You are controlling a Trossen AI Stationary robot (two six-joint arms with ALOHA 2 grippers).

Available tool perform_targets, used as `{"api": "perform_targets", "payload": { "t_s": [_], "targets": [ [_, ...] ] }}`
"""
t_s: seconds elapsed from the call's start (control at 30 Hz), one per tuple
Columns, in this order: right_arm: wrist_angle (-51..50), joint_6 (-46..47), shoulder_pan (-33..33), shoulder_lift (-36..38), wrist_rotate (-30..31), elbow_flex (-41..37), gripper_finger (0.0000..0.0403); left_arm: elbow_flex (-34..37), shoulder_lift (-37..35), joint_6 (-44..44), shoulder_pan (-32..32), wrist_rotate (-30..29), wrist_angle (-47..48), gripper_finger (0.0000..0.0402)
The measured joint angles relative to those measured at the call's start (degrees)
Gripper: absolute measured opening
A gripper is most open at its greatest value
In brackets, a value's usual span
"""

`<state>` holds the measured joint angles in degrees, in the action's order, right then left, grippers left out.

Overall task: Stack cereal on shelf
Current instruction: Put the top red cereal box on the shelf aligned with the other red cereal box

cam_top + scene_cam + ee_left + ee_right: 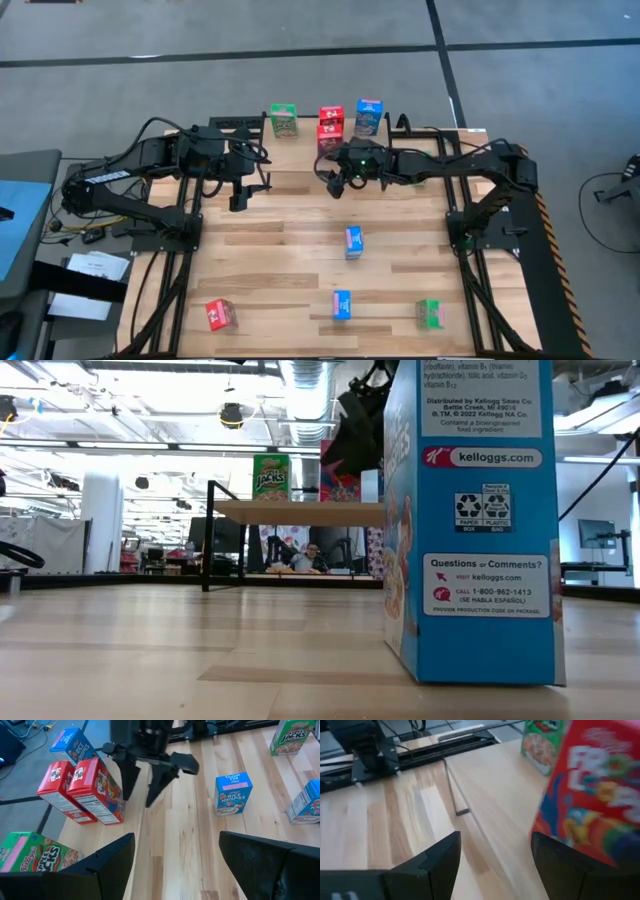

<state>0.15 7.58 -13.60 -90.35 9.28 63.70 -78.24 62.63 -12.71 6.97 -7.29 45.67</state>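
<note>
I am working in what is looking like a robotics lab or open workshop hall. Beyond my slatted table (150,650), bare ceiling ducts (303,390) and bright strip lights are hanging overhead, and a person (308,558) is sitting behind it among equipment on a grey taped floor (300,50).

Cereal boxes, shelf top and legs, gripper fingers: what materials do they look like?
Cereal boxes, e.g. the blue one: printed paperboard, slight sheen; a paper-box recycling mark shows on its side.
Shelf top: light wood or wood-look board, matte; pale grain in the right wrist view.
Shelf legs: thin black bars, probably painted metal.
Left gripper's fingers: matte black, likely plastic; can't confirm.
</note>
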Motion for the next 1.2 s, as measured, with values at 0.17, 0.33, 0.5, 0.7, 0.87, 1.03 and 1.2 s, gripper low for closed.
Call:
{"api": "perform_targets", "payload": {
  "t_s": [0.17, 0.33, 0.5, 0.7, 0.87, 1.03, 1.2],
  "targets": [
    [0.52, -0.21, -0.49, 0.07, 1.32, 0.02, 0.0265, 0.0, 0.0, -0.06, 0.0, 0.01, 0.04, 0.0279],
    [0.82, -0.07, -1.7, 0.07, 1.38, 0.02, 0.0265, 0.0, 0.0, -0.11, 0.0, 0.17, 0.02, 0.0279],
    [2.19, -0.16, -2.13, 0.07, 1.39, 0.02, 0.0265, 0.0, 0.0, -0.11, 0.01, 0.22, 0.02, 0.0279],
    [2.99, -0.35, -2.7, 0.07, 1.38, 0.09, 0.0265, 0.0, 0.0, -0.09, 0.01, 0.22, 0.02, 0.0279],
    [3.47, -0.39, -2.72, 0.07, 1.38, 0.09, 0.0265, 0.0, 0.0, -0.09, 0.01, 0.22, 0.02, 0.0279],
    [3.7, -0.5, -2.69, 0.07, 1.91, 0.09, 0.0265, 0.0, 0.0, -0.07, 0.01, 0.22, 0.01, 0.0279],
    [3.79, -0.53, -2.68, 0.07, 3.59, 0.09, 0.0265, 0.0, 0.01, -0.04, 0.01, 0.22, 0.0, 0.0279]
  ]
}}
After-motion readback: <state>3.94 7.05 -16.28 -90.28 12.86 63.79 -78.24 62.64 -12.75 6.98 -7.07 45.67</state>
